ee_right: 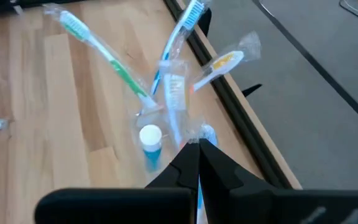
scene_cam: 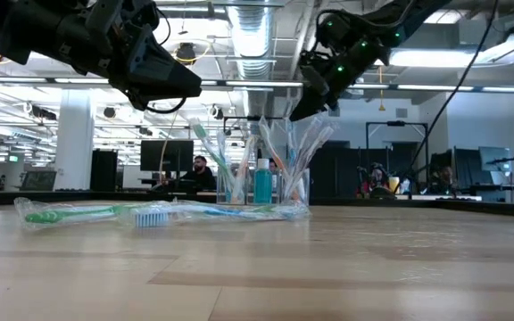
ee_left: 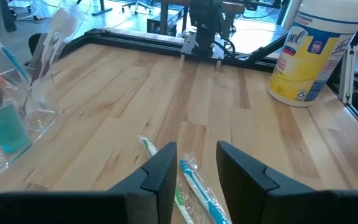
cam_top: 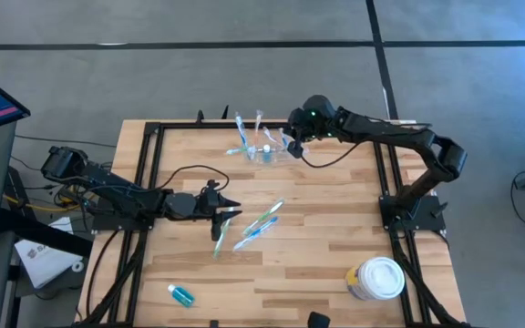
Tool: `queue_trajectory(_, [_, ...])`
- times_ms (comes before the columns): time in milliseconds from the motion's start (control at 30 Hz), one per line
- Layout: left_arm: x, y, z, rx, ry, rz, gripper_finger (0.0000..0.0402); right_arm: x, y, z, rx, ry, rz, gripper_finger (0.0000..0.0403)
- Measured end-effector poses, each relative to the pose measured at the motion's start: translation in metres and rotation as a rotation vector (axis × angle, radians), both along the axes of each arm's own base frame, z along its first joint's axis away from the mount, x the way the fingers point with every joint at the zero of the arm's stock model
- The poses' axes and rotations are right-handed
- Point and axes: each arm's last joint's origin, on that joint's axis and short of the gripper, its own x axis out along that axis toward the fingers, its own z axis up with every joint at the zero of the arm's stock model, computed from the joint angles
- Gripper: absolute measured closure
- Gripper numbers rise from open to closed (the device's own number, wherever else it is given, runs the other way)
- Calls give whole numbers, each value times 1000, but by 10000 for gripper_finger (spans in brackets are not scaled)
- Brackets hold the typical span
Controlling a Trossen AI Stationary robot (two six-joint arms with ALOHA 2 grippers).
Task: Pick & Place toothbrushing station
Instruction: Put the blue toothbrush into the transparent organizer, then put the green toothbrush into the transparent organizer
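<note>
Closed right gripper (ee_right: pixel 197 148) just above toothbrushing station (cam_top: pixel 264 151); half-open, empty left gripper (ee_left: pixel 194 163) over wrapped toothbrushes (cam_top: pixel 256 225), well apart.

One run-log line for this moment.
left end effector: open above wrapped toothbrushes | right end effector: shut at toothbrushing station | station: upright, back edge

One clear toothbrushing station (cam_top: pixel 269 153) stands on the table. At least four wrapped toothbrushes stand in it, among them a green one (ee_right: pixel 107 59), a blue one (ee_right: pixel 185 22) and an orange one (ee_right: pixel 224 62). Three more wrapped toothbrushes (cam_top: pixel 261 219) lie loose on the wood, as far as the high view tells. There are two small bottles of blue liquid, one in the station (ee_right: pixel 150 144) and one (cam_top: pixel 180 293) lying apart. There is one white-lidded tub of wipes (cam_top: pixel 377 278).
</note>
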Motion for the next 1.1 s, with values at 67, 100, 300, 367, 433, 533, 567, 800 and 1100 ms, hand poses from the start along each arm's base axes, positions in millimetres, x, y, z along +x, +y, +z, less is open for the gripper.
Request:
queue_trajectory(67, [0,0,0,0,0,0,296,-2,2,-3,2,-4,-1,403])
queue_trajectory(100, [0,0,0,0,0,0,296,-3,3,-3,5,-4,-1,403])
queue_trajectory(300, [0,0,0,0,1,1,296,-4,3,-5,15,0,-6,403])
queue_trajectory(367, [0,0,0,-3,0,1,296,-2,2,-8,18,5,-7,403])
queue_trajectory(433, [0,0,0,-16,1,5,296,-1,2,-11,29,8,-9,403])
queue_trajectory(533, [0,0,-1,-16,2,5,296,-3,3,-19,33,0,-4,403])
queue_trajectory(567, [0,0,-1,-16,4,5,296,-4,4,-24,41,3,-6,403])
queue_trajectory(800, [0,0,-1,-16,4,5,296,-11,4,-38,74,40,-20,403])
queue_trajectory(1100, [0,0,-1,-15,4,5,296,-13,2,-33,57,5,-24,403])
